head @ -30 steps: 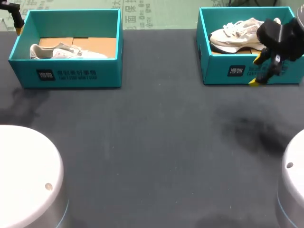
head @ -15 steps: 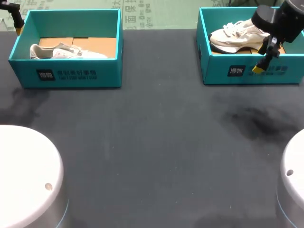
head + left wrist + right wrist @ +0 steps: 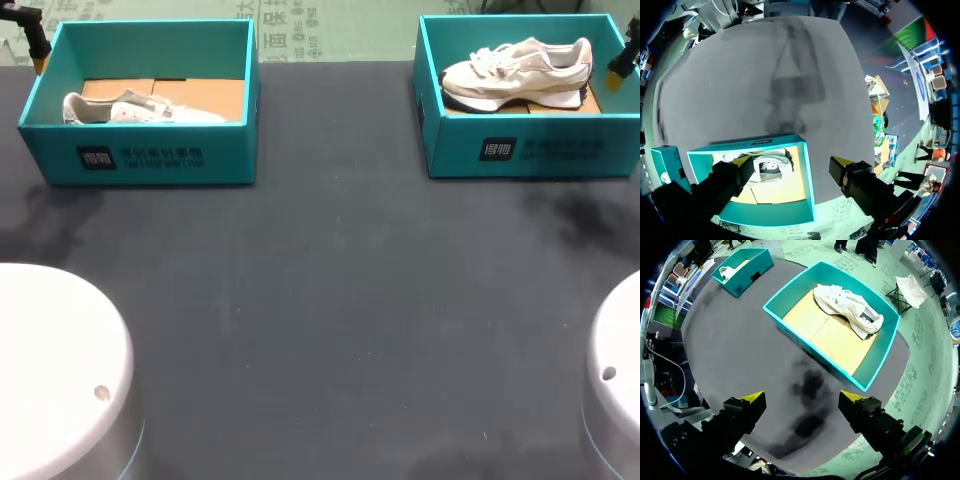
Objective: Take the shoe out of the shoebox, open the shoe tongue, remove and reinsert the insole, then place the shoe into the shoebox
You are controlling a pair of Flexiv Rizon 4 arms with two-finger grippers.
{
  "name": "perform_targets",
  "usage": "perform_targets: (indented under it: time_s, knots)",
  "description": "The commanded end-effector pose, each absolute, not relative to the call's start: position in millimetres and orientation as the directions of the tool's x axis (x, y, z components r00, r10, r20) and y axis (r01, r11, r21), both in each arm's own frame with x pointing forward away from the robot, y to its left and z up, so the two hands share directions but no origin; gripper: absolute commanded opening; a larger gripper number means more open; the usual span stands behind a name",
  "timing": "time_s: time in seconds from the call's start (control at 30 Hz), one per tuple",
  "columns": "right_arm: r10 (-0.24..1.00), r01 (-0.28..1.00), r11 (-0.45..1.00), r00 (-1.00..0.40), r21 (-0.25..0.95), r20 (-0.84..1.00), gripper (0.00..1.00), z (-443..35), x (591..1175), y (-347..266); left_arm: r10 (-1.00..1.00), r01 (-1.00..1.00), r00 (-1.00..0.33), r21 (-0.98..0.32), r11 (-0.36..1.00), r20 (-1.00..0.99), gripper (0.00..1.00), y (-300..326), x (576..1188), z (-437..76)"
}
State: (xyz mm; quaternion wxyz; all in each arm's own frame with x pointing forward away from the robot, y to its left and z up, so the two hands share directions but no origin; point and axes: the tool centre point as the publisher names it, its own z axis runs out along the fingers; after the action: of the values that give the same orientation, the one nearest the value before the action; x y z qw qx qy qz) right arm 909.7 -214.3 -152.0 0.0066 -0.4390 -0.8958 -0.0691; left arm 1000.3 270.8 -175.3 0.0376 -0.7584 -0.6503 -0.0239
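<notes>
Two teal shoeboxes stand at the table's far side. The right shoebox [image 3: 520, 150] [image 3: 790, 330] holds a white and beige shoe [image 3: 515, 72] [image 3: 850, 307] sitting upright on brown cardboard. The left shoebox [image 3: 140, 160] [image 3: 807, 190] holds a second white shoe [image 3: 130, 108] [image 3: 771, 164]. My right gripper [image 3: 804, 398] hangs open, high above the table in front of the right box; in the head view only a yellow tip [image 3: 621, 63] shows at the right edge. My left gripper [image 3: 792, 163] [image 3: 38, 55] is open above the left box's far left corner. Neither gripper holds anything.
The dark table [image 3: 340, 280] stretches bare between the boxes and the front edge. My arms' white round bases sit at the near left [image 3: 50, 380] and near right [image 3: 615, 390] corners. The left box [image 3: 742, 270] shows far ahead in the right wrist view.
My right arm has pulled up and to the right, away from the right box's front wall, so the whole shoe shows. The left arm has stayed where it was.
</notes>
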Motion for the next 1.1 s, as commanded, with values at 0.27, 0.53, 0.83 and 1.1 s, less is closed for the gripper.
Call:
perform_targets:
  time_s: [0.27,0.53,0.83,1.1]
  knots:
    - [0.835,0.835,0.542,-0.548,0.09,0.055,1.0,-148.3,932.2,-208.1,0.984,0.988,0.154,-0.024,-0.152,0.087,1.0,271.3,999.2,-175.1]
    - [0.919,0.918,0.393,-0.391,0.056,-0.049,1.0,-147.3,988.1,-207.0,0.984,0.988,0.154,-0.024,-0.152,0.087,1.0,271.3,999.2,-175.1]
    - [0.939,0.937,0.341,-0.337,0.074,-0.065,1.0,-159.5,1020.3,-207.0,0.984,0.988,0.154,-0.024,-0.152,0.087,1.0,271.3,999.2,-175.1]
    - [0.939,0.937,0.341,-0.337,0.074,-0.065,1.0,-159.5,1020.3,-207.0,0.984,0.988,0.154,-0.024,-0.152,0.087,1.0,271.3,999.2,-175.1]
